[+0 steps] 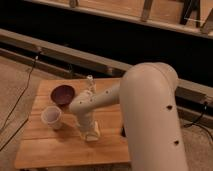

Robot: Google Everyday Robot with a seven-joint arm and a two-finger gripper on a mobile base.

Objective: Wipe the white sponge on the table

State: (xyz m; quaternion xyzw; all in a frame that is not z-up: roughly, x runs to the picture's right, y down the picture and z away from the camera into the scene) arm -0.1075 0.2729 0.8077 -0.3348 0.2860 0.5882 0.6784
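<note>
The gripper [90,131], whose hold we cannot tell, stands on the white sponge [92,135] near the middle of the table [45,150]; we judge a leftward stroke could topple the nearby cup [52,117], which, like the bowl [63,94], shows no contents.

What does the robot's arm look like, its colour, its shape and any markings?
The arm is cream-white and smooth. It is a fat rounded tube with a bulging elbow, narrowing to a slimmer forearm. Small dark round holes dot its shell. No cables or lettering show on it. The pincer, equally pale, sits at the arm's tip, low over the middle of the light-wood slatted table.
</note>
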